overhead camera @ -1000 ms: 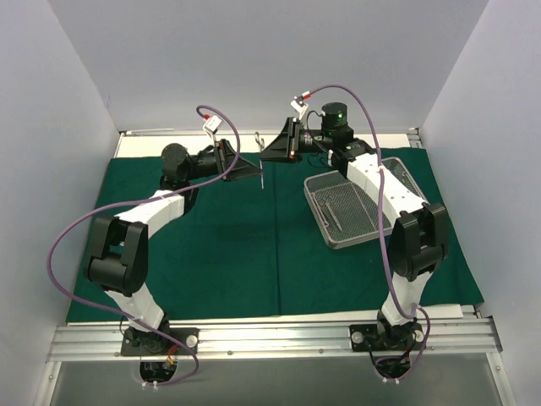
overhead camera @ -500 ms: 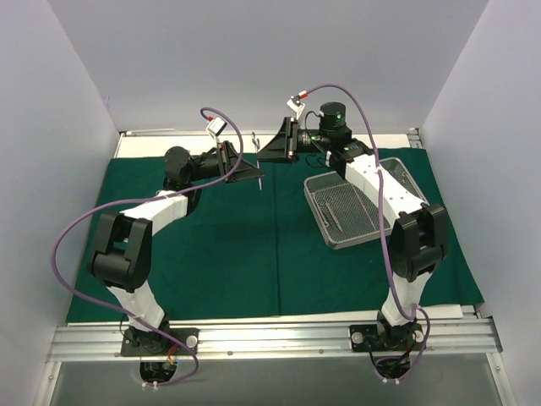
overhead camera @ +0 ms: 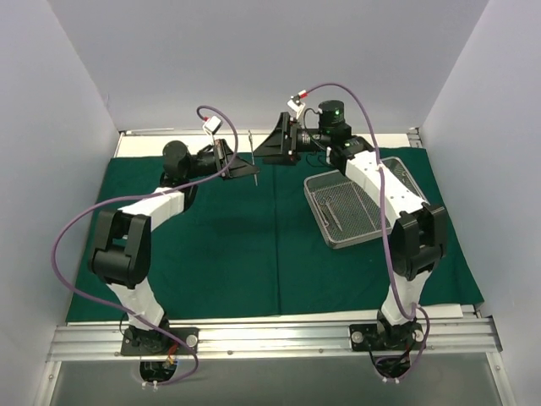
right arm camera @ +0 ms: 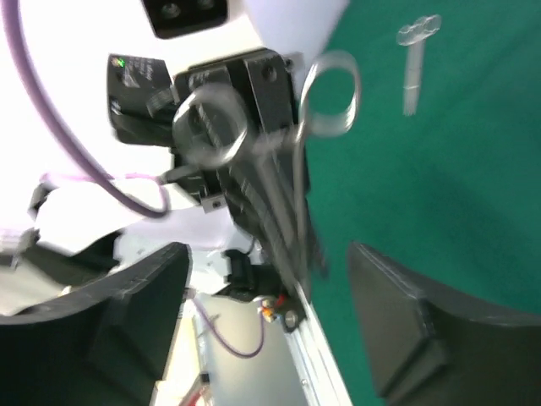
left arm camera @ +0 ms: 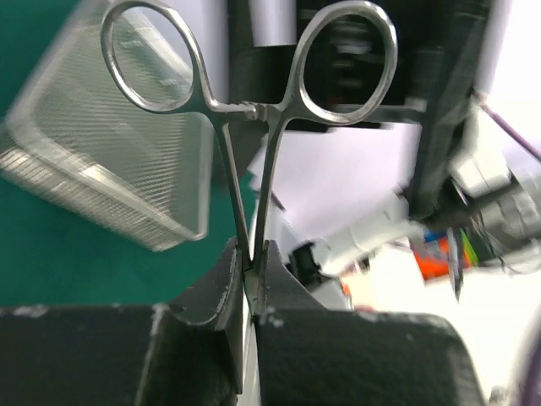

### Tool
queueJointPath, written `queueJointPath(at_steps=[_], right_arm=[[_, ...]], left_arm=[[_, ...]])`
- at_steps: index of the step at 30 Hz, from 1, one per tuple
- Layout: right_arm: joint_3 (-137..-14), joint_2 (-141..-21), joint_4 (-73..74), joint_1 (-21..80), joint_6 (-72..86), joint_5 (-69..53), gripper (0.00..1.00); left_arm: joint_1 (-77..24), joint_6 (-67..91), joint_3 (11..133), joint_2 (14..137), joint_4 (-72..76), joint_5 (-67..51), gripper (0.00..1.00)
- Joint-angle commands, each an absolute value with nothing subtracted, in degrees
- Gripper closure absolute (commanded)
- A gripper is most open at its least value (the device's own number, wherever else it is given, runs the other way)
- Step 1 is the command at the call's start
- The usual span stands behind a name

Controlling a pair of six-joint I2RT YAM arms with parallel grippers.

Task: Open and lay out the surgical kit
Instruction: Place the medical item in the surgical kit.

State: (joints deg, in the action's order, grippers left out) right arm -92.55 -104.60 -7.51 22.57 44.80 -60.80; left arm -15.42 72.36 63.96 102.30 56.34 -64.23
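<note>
Left wrist view: the left gripper clamps the forceps by the shanks, aloft over the drape, left of the tray. The right gripper gapes empty, seemingly clear of the rings; back it off before lowering

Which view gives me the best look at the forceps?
Left wrist: the forceps fill the frame, sharp, shanks clamped in the left end effector. Right wrist shows them blurred; the top view only a thin sliver.
</note>
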Motion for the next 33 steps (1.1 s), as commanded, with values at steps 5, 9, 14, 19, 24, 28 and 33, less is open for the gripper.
queueJointPath(at_steps=[5, 9, 14, 19, 24, 28, 33], right_arm=[[-108.36, -106.78, 28.00, 17.76, 28.49, -26.64, 0.10], [-109.34, -107.75, 38.75, 14.77, 27.86, -11.90, 0.10], [-104.25, -107.32, 41.13, 12.66, 25.84, -12.13, 0.10], [-101.69, -107.05, 38.85, 12.57, 26.19, -13.62, 0.10], [-103.10, -108.02, 40.34, 12.39, 25.23, -14.33, 0.10], [-101.78, -107.32, 40.25, 11.43, 24.79, -13.97, 0.10], [-100.99, -107.05, 40.25, 10.20, 24.52, -13.89, 0.10]], left_arm=[[-7.92, 36.32, 71.09, 89.92, -4.51, -42.49, 0.98], [-4.31, 30.25, 74.27, 89.74, -22.91, -25.00, 0.98], [-2.46, 30.23, 76.36, 92.01, -35.40, -1.17, 0.98], [-2.37, 34.89, 77.08, 94.57, -44.45, 11.67, 0.98], [-1.23, 35.07, 75.76, 98.07, -43.86, 15.55, 0.98], [1.92, 35.86, 77.07, 101.68, -44.21, 14.59, 0.98], [4.74, 36.47, 80.24, 107.56, -45.79, 13.80, 0.98]])
